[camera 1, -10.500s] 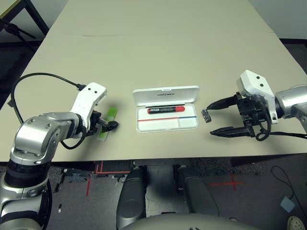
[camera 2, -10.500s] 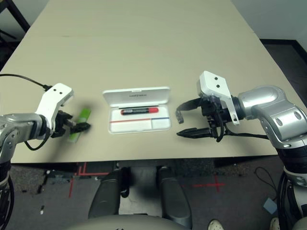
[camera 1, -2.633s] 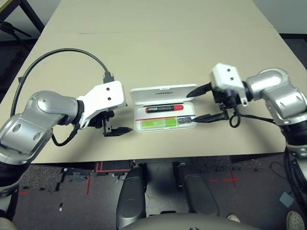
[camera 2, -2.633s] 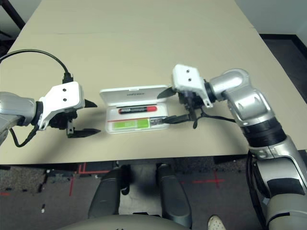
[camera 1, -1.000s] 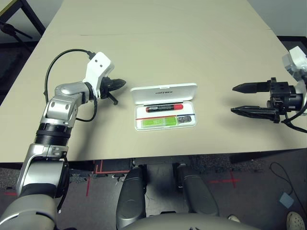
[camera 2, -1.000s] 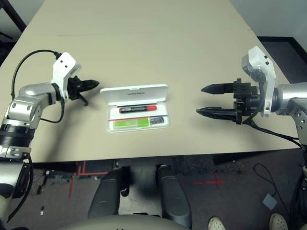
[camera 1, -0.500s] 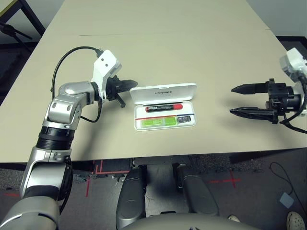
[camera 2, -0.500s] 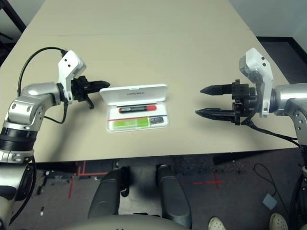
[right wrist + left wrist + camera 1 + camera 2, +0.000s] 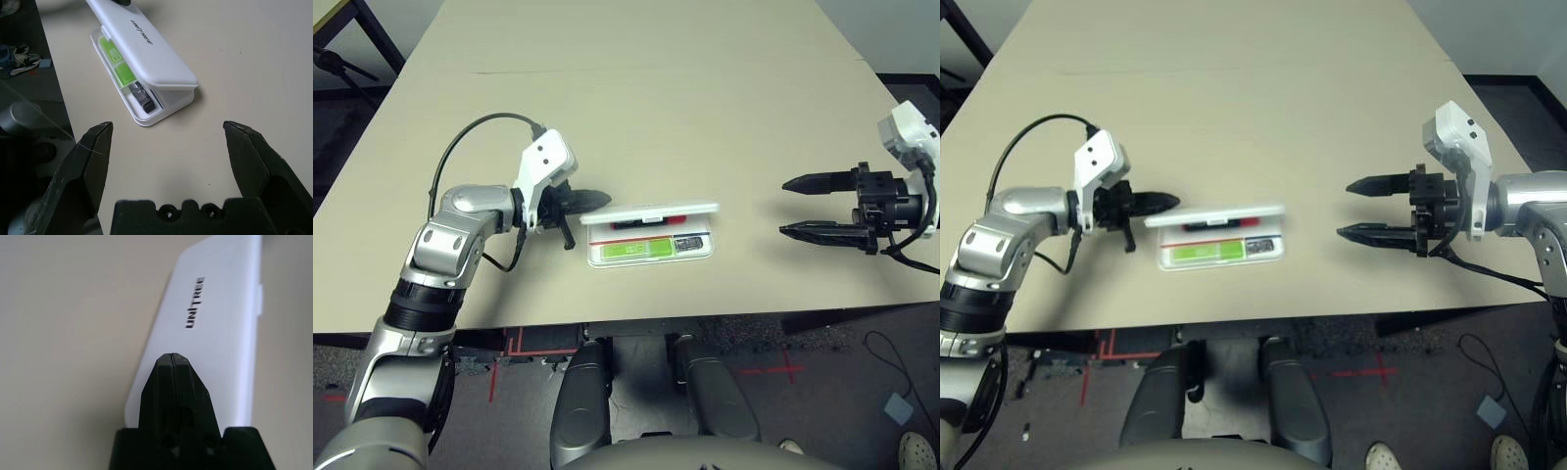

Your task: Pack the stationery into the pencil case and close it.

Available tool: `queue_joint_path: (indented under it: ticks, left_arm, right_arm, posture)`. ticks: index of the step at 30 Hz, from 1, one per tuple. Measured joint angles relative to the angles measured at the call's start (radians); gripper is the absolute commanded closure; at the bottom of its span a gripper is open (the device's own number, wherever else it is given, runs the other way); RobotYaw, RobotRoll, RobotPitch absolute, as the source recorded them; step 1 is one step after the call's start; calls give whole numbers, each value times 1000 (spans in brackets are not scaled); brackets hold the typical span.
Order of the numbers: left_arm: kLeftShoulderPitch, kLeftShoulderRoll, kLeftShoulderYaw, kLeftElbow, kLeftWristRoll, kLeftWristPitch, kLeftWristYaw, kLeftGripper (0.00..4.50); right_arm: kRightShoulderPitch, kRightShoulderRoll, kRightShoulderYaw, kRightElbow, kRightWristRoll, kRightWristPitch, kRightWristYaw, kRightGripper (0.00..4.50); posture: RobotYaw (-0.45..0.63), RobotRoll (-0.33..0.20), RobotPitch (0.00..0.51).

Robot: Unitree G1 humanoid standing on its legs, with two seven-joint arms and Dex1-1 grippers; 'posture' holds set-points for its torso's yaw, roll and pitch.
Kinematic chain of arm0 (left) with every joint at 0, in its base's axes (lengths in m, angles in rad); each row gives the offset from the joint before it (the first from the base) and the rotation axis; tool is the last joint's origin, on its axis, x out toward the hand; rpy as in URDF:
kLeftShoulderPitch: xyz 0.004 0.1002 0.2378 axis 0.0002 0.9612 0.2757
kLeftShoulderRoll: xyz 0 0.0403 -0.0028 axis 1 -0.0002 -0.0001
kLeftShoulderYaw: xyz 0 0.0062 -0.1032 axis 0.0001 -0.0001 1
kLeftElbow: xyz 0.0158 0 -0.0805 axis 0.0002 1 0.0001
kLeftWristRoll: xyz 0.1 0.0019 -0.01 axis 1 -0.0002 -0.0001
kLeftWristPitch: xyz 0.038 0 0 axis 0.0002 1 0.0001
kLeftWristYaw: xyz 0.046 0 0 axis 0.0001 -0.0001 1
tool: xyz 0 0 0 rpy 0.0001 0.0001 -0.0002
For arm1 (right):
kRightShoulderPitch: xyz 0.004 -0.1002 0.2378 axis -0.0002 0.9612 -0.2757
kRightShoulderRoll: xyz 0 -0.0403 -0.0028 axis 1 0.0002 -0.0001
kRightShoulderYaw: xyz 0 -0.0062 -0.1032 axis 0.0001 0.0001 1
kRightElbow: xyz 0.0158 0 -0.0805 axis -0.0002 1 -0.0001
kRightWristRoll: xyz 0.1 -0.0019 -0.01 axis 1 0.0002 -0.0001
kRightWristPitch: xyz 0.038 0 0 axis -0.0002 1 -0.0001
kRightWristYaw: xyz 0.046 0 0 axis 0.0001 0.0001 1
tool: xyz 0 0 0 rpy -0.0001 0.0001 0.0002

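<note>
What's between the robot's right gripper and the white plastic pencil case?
Just bare beige tabletop between the right gripper and case, in the left eye view.

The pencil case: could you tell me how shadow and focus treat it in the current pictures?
Left wrist view: lid soft-edged, its lettering readable, dim shadow beside its near end; right wrist view: lettering crisper, faint shadow on the table by the case; left eye view: lid lettering not readable.
</note>
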Motion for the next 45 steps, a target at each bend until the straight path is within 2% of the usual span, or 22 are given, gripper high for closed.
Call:
queue_joint_path:
  ticks: [10, 17, 31, 40, 43, 45]
  left_arm:
    - [35, 15, -44, -24, 8, -28, -25, 4484]
    - [37, -9, -98, -13, 48, -68, -10, 4484]
    - [71, 37, -180, -18, 119, -182, -44, 4484]
    - [102, -12, -151, -16, 118, -182, 30, 4484]
    - [114, -35, -98, -10, 103, -161, 77, 3847]
    - [121, -71, -22, -10, 57, -146, 122, 3102]
  right_arm:
    - [-11, 0, 26, 27, -19, -30, 8, 0]
    - [-18, 2, 52, 38, -40, -48, 15, 0]
    - [-17, 22, 64, 42, -71, -65, 2, 0]
    - [-7, 59, 65, 38, -81, -68, -25, 0]
    - [-1, 81, 63, 39, -81, -75, -41, 0]
    - [-1, 131, 52, 43, -75, -85, -76, 0]
  posture:
    - [-24, 0, 192]
    - [-26, 0, 186]
    - [-34, 0, 186]
    - [-34, 0, 194]
    - [-31, 0, 196]
    - [-28, 0, 195]
